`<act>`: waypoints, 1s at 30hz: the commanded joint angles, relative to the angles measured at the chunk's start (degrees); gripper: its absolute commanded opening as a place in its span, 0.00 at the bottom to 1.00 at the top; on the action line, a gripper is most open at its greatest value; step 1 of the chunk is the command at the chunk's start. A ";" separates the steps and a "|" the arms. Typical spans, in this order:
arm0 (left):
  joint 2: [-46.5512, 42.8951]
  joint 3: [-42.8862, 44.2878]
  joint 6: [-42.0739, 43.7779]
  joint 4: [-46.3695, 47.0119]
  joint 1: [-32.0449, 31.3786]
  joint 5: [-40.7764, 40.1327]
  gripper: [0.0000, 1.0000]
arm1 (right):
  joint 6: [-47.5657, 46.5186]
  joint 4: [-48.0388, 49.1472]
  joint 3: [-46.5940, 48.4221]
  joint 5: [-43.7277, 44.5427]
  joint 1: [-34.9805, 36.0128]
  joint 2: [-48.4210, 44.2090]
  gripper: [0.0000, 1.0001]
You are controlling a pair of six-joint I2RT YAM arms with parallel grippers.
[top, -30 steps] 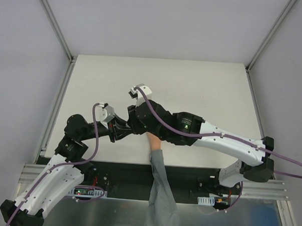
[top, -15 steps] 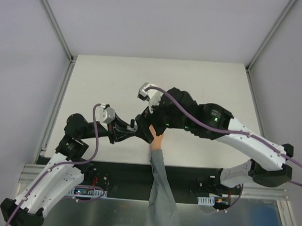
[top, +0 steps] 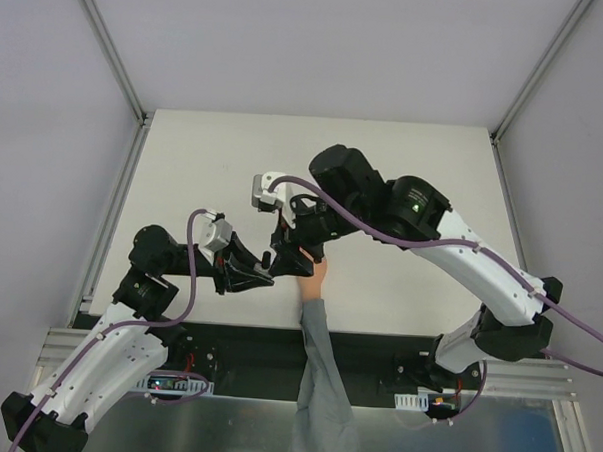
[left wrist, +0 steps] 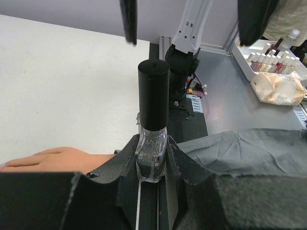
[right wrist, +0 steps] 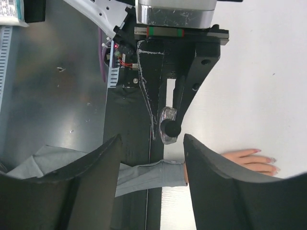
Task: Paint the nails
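Observation:
My left gripper (left wrist: 152, 165) is shut on the glass body of a small dark polish bottle (left wrist: 152, 153), held upright with its tall black cap (left wrist: 153, 93) on. My right gripper (right wrist: 152, 140) hangs open above it, its two fingers apart on either side of the cap (right wrist: 171, 129) without touching it. The peach mannequin hand (right wrist: 252, 160) lies flat on the white table (top: 404, 170), its grey sleeve (top: 319, 387) trailing off the near edge. The nails (right wrist: 272, 161) show as tiny pale-pink tips. In the top view both grippers meet just left of the hand (top: 315, 277).
A white tray (left wrist: 244, 60) of several small polish bottles and a beige pouch (left wrist: 278, 88) lie on the metal surface beyond the table edge. A black strip runs along the table's near edge (right wrist: 132, 143). Metal frame rails (top: 118, 68) flank the table.
My right arm rose and swung back from low over the bottle, and its jaws spread open. The left gripper kept the bottle and shifted slightly toward the hand.

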 commanded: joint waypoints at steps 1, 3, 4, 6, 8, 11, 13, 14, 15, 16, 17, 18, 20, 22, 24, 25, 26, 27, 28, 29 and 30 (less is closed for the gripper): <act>-0.32 2.25 -0.05 3.82 -0.59 2.77 0.00 | -5.08 -0.26 2.79 -4.13 0.03 0.54 0.54; -0.23 2.25 -0.05 3.91 -0.59 2.77 0.00 | -5.43 0.27 2.96 -4.31 0.11 0.81 0.53; -0.32 2.25 -0.14 3.91 -0.59 2.86 0.00 | -5.17 0.18 3.22 -3.70 0.11 0.98 0.51; -0.41 2.25 -0.14 3.91 -0.59 2.86 0.00 | -5.43 -1.12 4.27 -3.69 0.02 2.47 0.49; -0.58 2.16 -0.14 3.91 -0.59 2.77 0.00 | -5.61 -2.27 5.86 -3.87 0.03 3.27 0.48; -0.58 2.16 -0.14 3.91 -0.59 2.77 0.00 | -5.70 -2.98 6.39 -3.17 0.02 4.15 0.47; -0.50 2.16 -0.14 3.99 -0.59 2.86 0.00 | -5.70 -2.90 6.56 -2.29 0.02 4.59 0.47; -0.50 2.16 -0.14 3.99 -0.59 2.86 0.00 | -5.61 -2.98 6.65 -2.11 0.02 4.67 0.47; -0.50 2.16 -0.23 3.99 -0.59 2.86 0.00 | -5.43 -3.07 6.74 -2.02 -0.06 4.85 0.47; -0.58 2.16 -0.23 3.99 -0.59 2.86 0.00 | -5.35 -2.98 6.83 -2.20 -0.06 5.29 0.47; -0.50 2.16 -0.23 3.99 -0.59 2.86 0.00 | -5.26 -3.07 6.83 -2.29 -0.06 5.38 0.47; -0.67 2.16 -0.14 3.99 -0.59 2.95 0.00 | -5.34 -3.24 6.74 -2.46 -0.06 5.55 0.47; -0.67 2.16 -0.14 3.99 -0.59 2.86 0.00 | -5.35 -3.60 6.57 -2.46 -0.06 6.08 0.47; -0.76 2.16 -0.14 3.99 -0.59 2.95 0.00 | -5.43 -4.04 6.57 -2.38 -0.06 6.69 0.45; -0.76 2.16 -0.14 3.99 -0.59 2.86 0.00 | -5.43 -4.30 6.65 -2.64 -0.06 6.96 0.39; -0.76 2.16 -0.14 3.99 -0.59 2.86 0.00 | -5.43 -4.30 6.65 -2.90 -0.06 7.05 0.38; -0.85 2.16 -0.14 3.99 -0.59 2.77 0.00 | -5.43 -4.30 6.57 -3.08 0.02 7.05 0.37; -0.94 2.08 -0.14 3.99 -0.59 2.77 0.00 | -5.52 -4.30 6.39 -3.25 0.02 7.05 0.34; -0.94 2.07 -0.14 3.99 -0.59 2.68 0.00 | -5.52 -4.39 6.30 -3.34 -0.06 7.05 0.33; -0.94 2.07 -0.14 3.99 -0.59 2.68 0.00 | -5.61 -4.39 6.21 -3.25 -0.15 7.14 0.30; -0.94 2.07 -0.14 3.99 -0.59 2.68 0.00 | -5.61 -4.39 6.04 -3.17 -0.15 7.14 0.25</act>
